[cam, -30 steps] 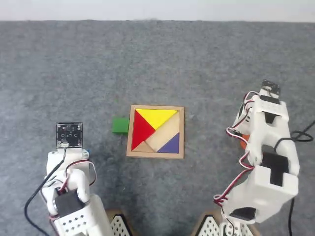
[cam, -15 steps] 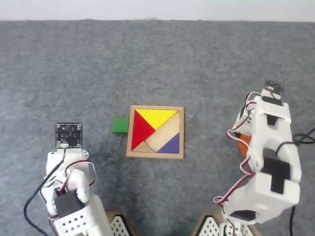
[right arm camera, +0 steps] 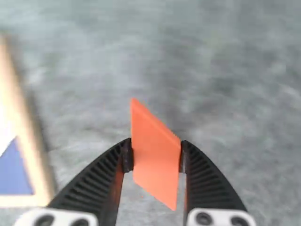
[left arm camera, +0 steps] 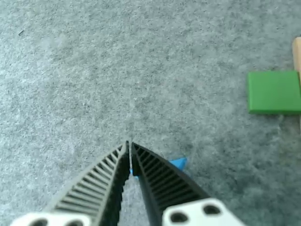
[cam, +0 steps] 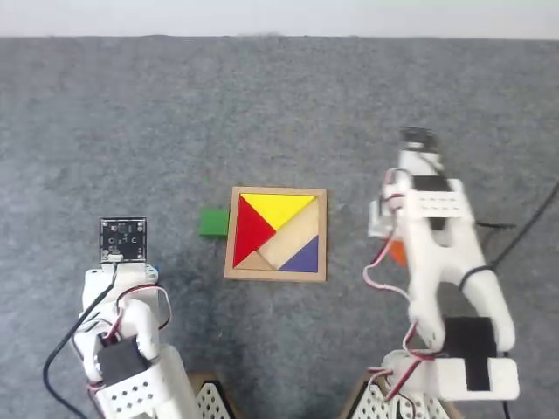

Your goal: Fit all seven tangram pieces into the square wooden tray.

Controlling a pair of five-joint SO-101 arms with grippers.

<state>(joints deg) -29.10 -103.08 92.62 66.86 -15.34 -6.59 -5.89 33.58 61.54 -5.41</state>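
Grey felt tabletop, orange piece pinched in the right hand, wooden tray nearby

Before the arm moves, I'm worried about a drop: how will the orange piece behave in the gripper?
The orange piece looks flat and rigid, so it probably won't bend. Pinched across two edges by the right gripper, it could pivot or slip if bumped. It seems light for its size.

Pale bare wood on the tray. Pieces: yellow triangle, red triangle, dark blue piece, green square, orange piece, light blue piece. Grey, finely flecked mat; black, ribbed fingers.
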